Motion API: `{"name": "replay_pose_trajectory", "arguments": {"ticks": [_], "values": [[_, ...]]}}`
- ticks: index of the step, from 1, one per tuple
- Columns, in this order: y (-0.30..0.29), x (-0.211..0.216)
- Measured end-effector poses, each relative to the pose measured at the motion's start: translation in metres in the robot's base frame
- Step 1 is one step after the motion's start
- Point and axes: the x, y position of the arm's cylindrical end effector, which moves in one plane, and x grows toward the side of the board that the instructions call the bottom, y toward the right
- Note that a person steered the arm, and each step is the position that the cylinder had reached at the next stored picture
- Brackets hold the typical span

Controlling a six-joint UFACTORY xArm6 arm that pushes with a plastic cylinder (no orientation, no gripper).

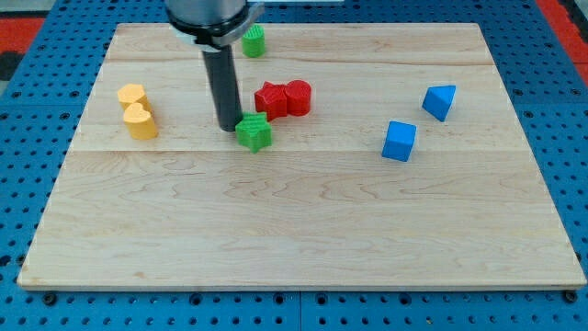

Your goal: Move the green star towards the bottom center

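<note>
A: Eight chunky blocks on the pale, grained wooden board. Green star?

B: Left of centre, below the red pair. My tip, a matte dark rod without jaws, touches its left edge.

The pale wooden board lies on a blue perforated surface. In the upper left of the frame sit two yellow blocks, touching, one just below the other. Near the top centre sits a green block. Just above the middle lie two red blocks, pressed side by side, with the green star below their left end. My tip rests against the star's left side. At the right sit a blue cube and, up and to its right, a blue wedge.
</note>
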Motion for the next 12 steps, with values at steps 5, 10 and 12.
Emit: {"name": "replay_pose_trajectory", "arguments": {"ticks": [5,10,12], "values": [[0.132,0.029],[0.049,0.119],[0.053,0.078]]}}
